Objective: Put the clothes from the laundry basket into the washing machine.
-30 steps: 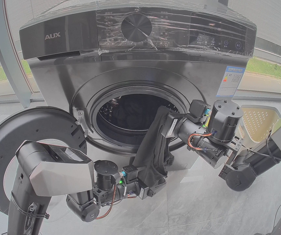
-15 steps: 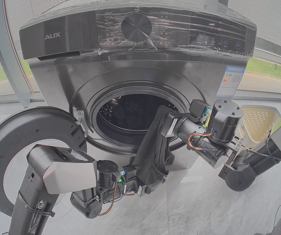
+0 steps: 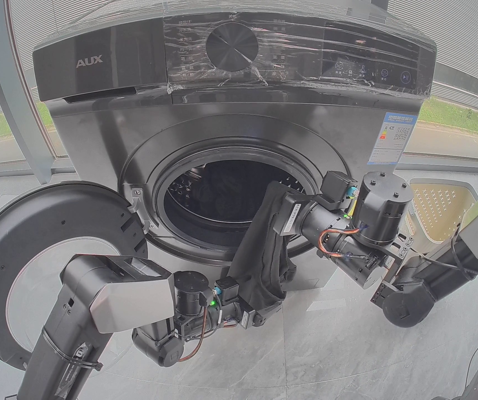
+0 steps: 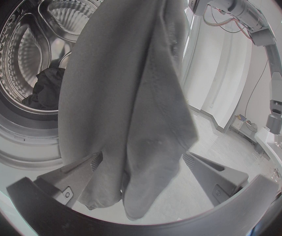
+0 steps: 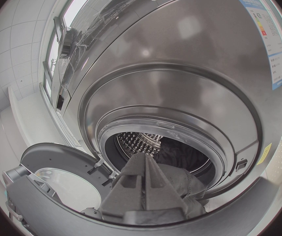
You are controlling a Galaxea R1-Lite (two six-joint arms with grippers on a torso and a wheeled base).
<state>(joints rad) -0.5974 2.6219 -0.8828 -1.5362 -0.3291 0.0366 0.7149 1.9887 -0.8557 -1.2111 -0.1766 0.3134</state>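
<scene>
Two pincers were at one dark garment (image 3: 261, 251), and only one of them had hold of it. My right pincer (image 3: 278, 198) was clamped on its top end, at the right rim of the washing machine (image 3: 139, 134) opening, centre right in the head view. The right wrist picture showed its fingers (image 5: 131, 187) pressed together with cloth bunched under them. My left pincer (image 3: 266, 311) sat low, at bottom centre of the head view. It was spread wide, and the loose tail hung between its fingers (image 4: 78, 171) without being pinched.

The garment hung outside the drum (image 4: 19, 49), in front of the lower right of the opening. Its long axis ran close to vertical, slanting from the rim at upper right down towards bottom centre, with the tail pointing at the floor (image 3: 328, 351). Other dark clothes (image 4: 45, 89) lay inside the drum.

To do this step well, I judged the left pincer should close on the tail and lift it to the opening. The whole length could then go over the rim together. I would let go only once the cloth was well inside, as a trailing end could snag on the seal. The door (image 3: 44, 240) stood swung open at lower left, so the left arm needed to stay off it.
</scene>
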